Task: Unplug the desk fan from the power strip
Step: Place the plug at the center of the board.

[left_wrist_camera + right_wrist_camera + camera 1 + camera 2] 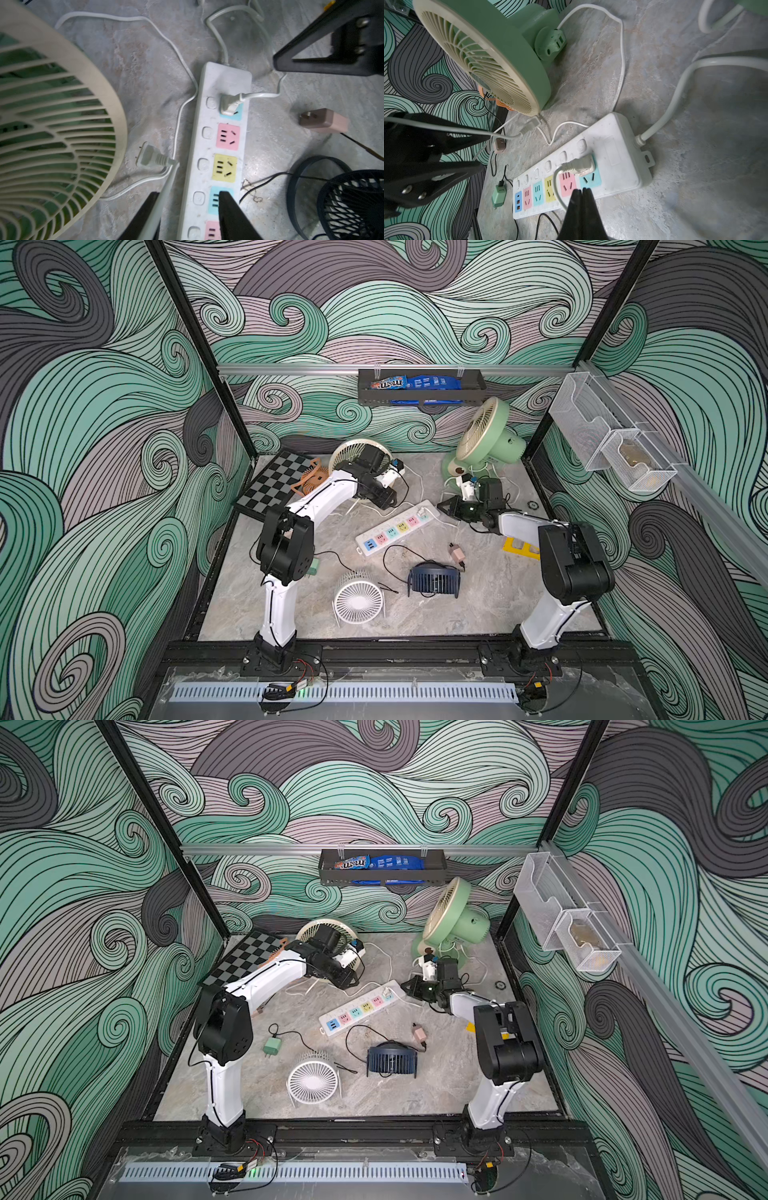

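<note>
My left gripper [189, 194] is spread. One black finger [230, 214] hangs over a teal socket face of the power strip [226, 79], and the other is off its side above the table [311, 93]. A white cord [164, 195] lies along that outer finger without being pinched. The cord leads to a loose white plug [148, 158], which lies flat on the table with its prongs bare, between the strip and the cream-grilled fan [52, 124] just beside it. My right gripper [581, 190] is pressed together with nothing between the tips. They sit at the strip's long edge by the pink and teal end sockets, though from this angle I cannot tell whether they touch it. A second white plug [583, 165] is seated in that teal end socket, its cord curving past my right fingers. In a top view the strip lies flat and slantwise in the middle of the table, between my two grippers, with a green fan [486, 435] standing upright behind the right one.
</note>
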`<state>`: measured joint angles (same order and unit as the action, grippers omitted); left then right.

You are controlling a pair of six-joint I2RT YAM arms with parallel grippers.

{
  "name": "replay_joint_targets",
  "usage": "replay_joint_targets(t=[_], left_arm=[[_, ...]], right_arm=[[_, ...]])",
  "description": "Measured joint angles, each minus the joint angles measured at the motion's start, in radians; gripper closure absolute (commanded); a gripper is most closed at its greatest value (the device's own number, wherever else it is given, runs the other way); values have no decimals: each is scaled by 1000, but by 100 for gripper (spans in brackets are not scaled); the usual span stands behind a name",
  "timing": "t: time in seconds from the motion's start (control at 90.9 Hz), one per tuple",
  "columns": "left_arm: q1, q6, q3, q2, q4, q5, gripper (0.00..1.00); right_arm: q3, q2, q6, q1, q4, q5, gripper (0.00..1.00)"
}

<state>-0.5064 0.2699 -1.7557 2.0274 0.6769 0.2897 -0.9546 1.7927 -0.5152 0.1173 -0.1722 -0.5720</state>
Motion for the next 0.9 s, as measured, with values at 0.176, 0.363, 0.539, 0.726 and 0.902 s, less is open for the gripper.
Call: replay_joint_targets(t=[0.176, 0.363, 0.539, 0.726, 0.902], left_arm=[[-34, 8, -62, 39, 0, -10, 55], [-15, -7, -91, 59, 13, -98, 59], [60, -11, -33, 46, 10, -119, 63], [134, -8, 87, 26, 13, -125, 64], [159, 6, 142, 21, 12, -141, 54]], right_arm=[[-19, 47, -1, -5, -12, -21, 97], [-19, 59, -2, -5, -25, -35, 97], [-19, 59, -5, -5, -34, -44, 97], [-19, 61, -12, -5, -43, -48, 97], [-19, 66, -13, -4, -49, -50, 96]])
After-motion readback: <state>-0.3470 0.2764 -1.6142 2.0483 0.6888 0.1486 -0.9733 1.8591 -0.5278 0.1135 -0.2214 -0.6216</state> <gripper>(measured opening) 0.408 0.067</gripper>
